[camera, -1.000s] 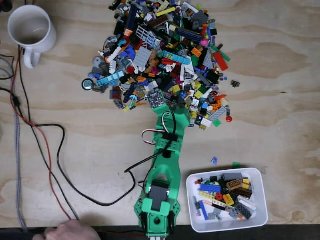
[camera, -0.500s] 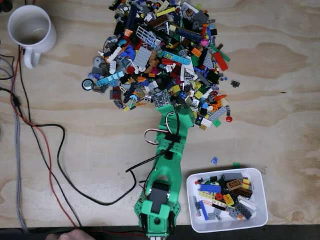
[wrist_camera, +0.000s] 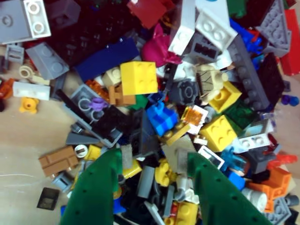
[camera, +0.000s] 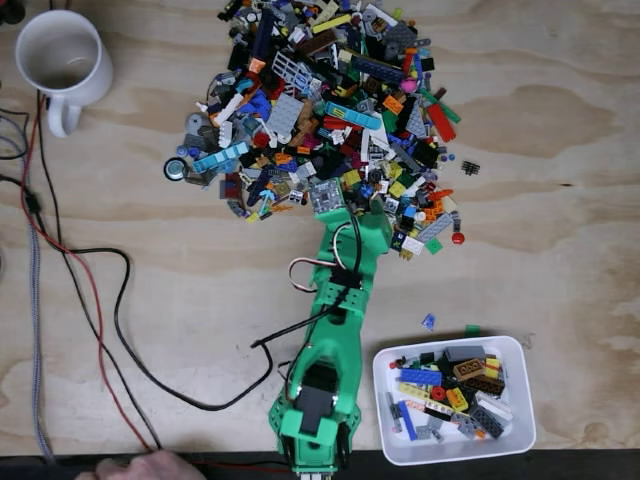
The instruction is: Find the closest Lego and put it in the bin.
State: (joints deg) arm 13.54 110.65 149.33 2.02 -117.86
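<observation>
Landmark: the Lego pile (camera: 325, 115) on the worktop (camera: 560, 200).

Tool (wrist_camera: 152, 187): in the wrist view the two green fingers (wrist_camera: 96, 192) stand spread, with a clear gap between them. Nothing is pinched. They sit low over the near fringe of the pile, and small pieces lie directly in the gap: a yellow round-studded bit (wrist_camera: 164, 172), a grey sliver and a dark plate. Which of these the fingers would close on I cannot tell; the heap is too crowded there.

Key relation: the nearest bricks lie straight ahead of the tool and just beneath it, at the pile's edge closest to the arm (camera: 335, 320). In the fixed view the arm reaches from the bottom edge up to that fringe. No sideways travel looks necessary, only a drop and a squeeze.

Further into the pile from the tool: a blue brick (wrist_camera: 161, 117), then a yellow two-by-two brick (wrist_camera: 138, 77), both beyond the gap.

The bin (camera: 455, 400), a white tub already holding assorted bricks, sits on the arm's side of the pile, well apart from it, to the right of the arm's base in the fixed view. Judgement: after a grasp, the carry goes back and to that side.
</observation>
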